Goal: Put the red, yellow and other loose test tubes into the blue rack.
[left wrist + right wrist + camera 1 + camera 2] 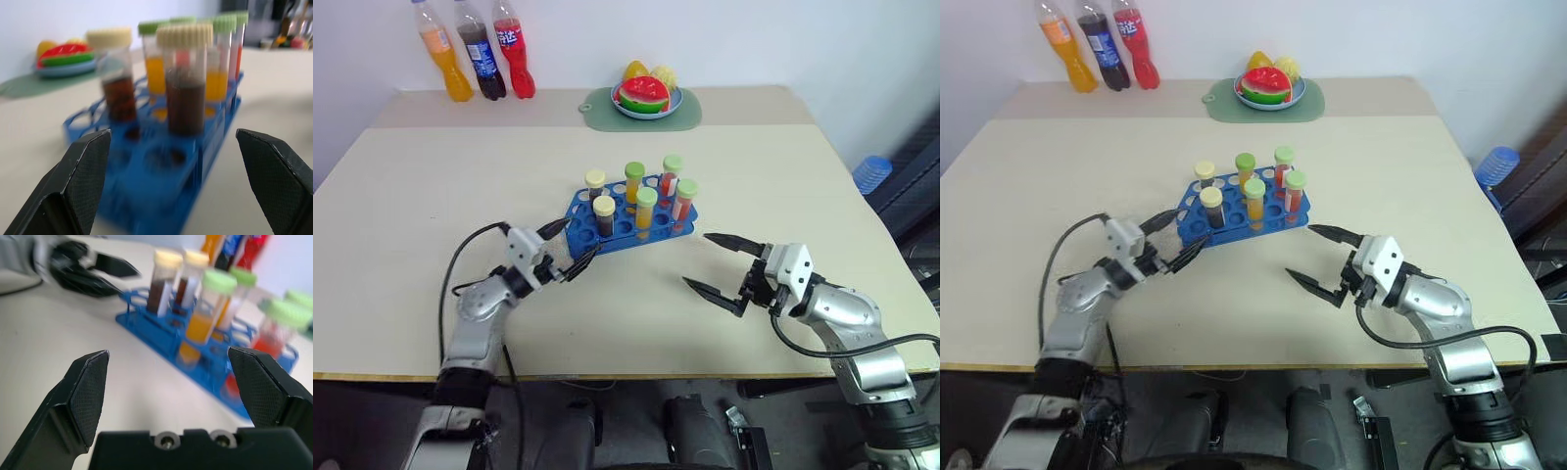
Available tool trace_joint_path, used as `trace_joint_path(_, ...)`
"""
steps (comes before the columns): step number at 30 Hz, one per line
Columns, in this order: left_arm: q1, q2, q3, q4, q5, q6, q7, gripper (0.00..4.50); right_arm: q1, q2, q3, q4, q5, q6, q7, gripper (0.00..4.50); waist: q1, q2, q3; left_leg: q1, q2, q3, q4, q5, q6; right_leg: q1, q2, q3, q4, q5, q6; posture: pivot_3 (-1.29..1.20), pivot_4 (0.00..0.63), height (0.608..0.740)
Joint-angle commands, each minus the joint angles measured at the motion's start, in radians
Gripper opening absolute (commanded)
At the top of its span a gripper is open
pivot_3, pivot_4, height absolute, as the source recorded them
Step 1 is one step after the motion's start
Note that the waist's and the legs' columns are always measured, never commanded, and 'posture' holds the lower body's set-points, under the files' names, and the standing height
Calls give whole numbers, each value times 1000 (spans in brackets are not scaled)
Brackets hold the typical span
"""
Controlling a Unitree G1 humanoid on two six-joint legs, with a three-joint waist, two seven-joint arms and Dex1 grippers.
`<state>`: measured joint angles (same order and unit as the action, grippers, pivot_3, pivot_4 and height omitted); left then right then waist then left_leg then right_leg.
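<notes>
Blue rack (pixel 631 217) sits mid-surface (pixel 431 186), slightly skewed. We count six capped tubes standing upright in it: two dark brown with cream caps (pixel 604 215) at the left end, two yellow-orange with green caps (pixel 646 209) in the middle, two red-orange with light green caps (pixel 684 199) at the right end. We see no loose tubes lying on the surface.

Left tool (pixel 574 251): fingers spread wide, holding nothing. It sits just off the rack's near-left corner; upper finger tip looks very close to the rack edge, and we can't tell if it touches. In the left wrist view the two black fingers (pixel 80 183) stand far apart, with the nearest brown tube (pixel 186 81) and the rack corner between them, not gripped.

Right tool (pixel 720 266): also wide open and empty. It hovers over bare surface to the near-right of the rack, clearly apart from it, pointing towards the rack. The right wrist view shows both pads (pixel 90 391) well separated, with the rack and tubes ahead and the left tool (pixel 117 276) at the rack's far end.

Back of the surface: three soda bottles (pixel 475 49) at the far left, plus a green mat (pixel 641 116) carrying a plate of toy fruit (pixel 647 95).
</notes>
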<state>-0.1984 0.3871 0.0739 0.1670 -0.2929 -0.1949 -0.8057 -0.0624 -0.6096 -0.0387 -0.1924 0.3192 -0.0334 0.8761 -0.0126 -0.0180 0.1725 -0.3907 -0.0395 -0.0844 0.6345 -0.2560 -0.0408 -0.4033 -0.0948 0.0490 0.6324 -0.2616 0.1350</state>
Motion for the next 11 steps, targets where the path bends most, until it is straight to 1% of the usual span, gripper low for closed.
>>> trace_joint_path(1, 128, 90, 69, -153, -71, 78, -39, 4221, 41, -15, -71, -7, 4, 9, -37, 4285, -3, 1, 0, 0, 0, 0, 0, 0, 0, 0, 0, 0, 0, 0, 0, 0, 150, 740)
trace_joint_path(3, 182, 124, 95, -213, -113, 130, -46, 4221, 63, -13, -87, -22, 14, 28, -49, 4285, -2, 1, -1, 1, 1, 0, -2, 0, 0, 0, 0, 1, 0, 0, 0, 0, 150, 740)
trace_joint_path(7, 230, 166, 133, -300, -153, 196, -37, 4221, 107, -21, -127, -31, 27, 66, -60, 4285, 5, 1, -1, 1, 1, 0, -1, 0, 0, 2, -1, -1, -1, 0, 0, 0, 150, 740)
trace_joint_path(11, 262, 201, 142, -350, -168, 257, -43, 4221, 102, -12, -149, -35, 56, 113, -73, 4285, 1, 1, -1, 1, 1, 0, -1, 0, 0, 2, -1, -1, -1, 0, 0, 0, 150, 740)
